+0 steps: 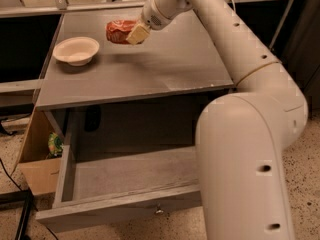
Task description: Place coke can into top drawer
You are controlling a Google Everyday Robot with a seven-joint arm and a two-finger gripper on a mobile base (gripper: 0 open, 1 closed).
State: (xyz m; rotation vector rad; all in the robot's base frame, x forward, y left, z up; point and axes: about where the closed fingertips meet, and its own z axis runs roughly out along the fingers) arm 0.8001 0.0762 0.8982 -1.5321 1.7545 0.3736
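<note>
The coke can (119,31) is red-orange and dented. It lies sideways in my gripper (134,34), lifted clear above the grey tabletop (165,64), right of the cream bowl (76,50). A faint shadow lies on the tabletop under it. My gripper is shut on the can, with a cream fingertip (138,33) over its right end. The top drawer (125,184) stands pulled open below the tabletop. Its inside is bare and its small metal knob (158,211) shows on the front panel.
A brown cardboard box (37,159) with a green packet (54,145) inside stands on the floor left of the drawer. My white arm (245,154) fills the right foreground and hides the drawer's right end. Cables run along the wall behind.
</note>
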